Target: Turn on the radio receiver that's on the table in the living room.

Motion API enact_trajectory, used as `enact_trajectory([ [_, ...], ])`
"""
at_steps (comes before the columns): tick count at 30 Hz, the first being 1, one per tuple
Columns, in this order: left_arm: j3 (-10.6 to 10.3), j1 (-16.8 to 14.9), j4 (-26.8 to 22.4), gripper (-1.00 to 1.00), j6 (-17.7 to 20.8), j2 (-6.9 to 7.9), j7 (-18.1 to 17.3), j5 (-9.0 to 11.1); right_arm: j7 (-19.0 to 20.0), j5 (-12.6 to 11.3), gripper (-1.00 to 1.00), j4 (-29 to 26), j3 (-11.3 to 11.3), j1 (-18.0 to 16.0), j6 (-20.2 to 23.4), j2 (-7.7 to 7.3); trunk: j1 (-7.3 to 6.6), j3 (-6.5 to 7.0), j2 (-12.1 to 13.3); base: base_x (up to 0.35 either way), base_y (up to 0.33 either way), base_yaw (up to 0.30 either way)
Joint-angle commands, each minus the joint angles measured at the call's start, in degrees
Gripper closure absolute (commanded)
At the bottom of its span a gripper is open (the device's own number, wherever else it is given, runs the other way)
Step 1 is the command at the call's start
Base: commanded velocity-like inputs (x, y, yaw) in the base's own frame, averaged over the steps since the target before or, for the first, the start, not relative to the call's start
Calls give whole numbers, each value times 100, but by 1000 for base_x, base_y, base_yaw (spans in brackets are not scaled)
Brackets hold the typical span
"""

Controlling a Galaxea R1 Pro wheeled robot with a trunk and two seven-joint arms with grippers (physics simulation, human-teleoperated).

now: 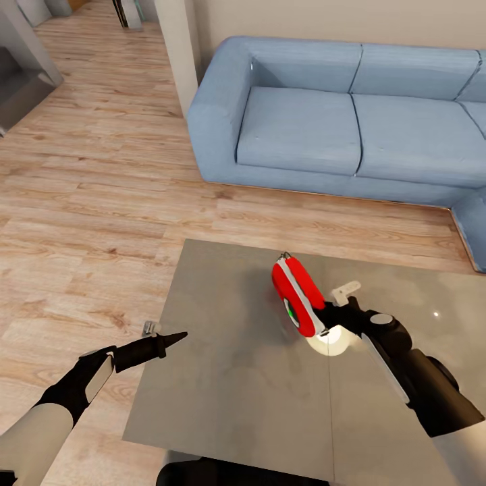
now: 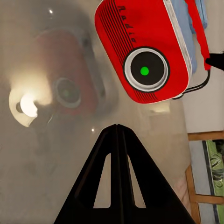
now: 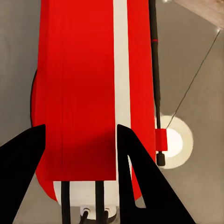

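Right gripper (image 1: 329, 322) clamping radio receiver (image 1: 298, 295), mid-table (image 1: 223, 378)

Sitting wide and bare across most of the table (image 1: 223, 378), leaving lots of room to slide a gripper in from the near side and the left. Blocking the middle: the radio receiver (image 1: 298, 297), held up off the table, pinched at its near end by the right gripper (image 1: 329, 322). Pointing in over the table's left edge, tips pressed together: the left gripper (image 1: 177, 336). Standing well behind, across open wood floor (image 1: 101, 196): the blue sofa (image 1: 337, 121).
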Motion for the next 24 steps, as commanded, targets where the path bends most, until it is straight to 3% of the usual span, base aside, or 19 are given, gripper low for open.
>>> enact_trajectory([
  [1, 0, 0, 1, 100, 0, 0, 0, 1, -37, -6, 100, -2, 0, 24, -74, 3, 0, 0, 0, 0, 0, 0],
  [10, 0, 0, 1, 100, -3, 0, 7, 0, -125, -5, 100, 627, 1, 65, -742, 112, 0, 0, 0, 0, 0, 0],
  [24, 0, 0, 1, 100, -8, 0, 9, 2, -133, 9, 100, 608, 1, 60, -795, 112, 0, 0, 0, 0, 0, 0],
])
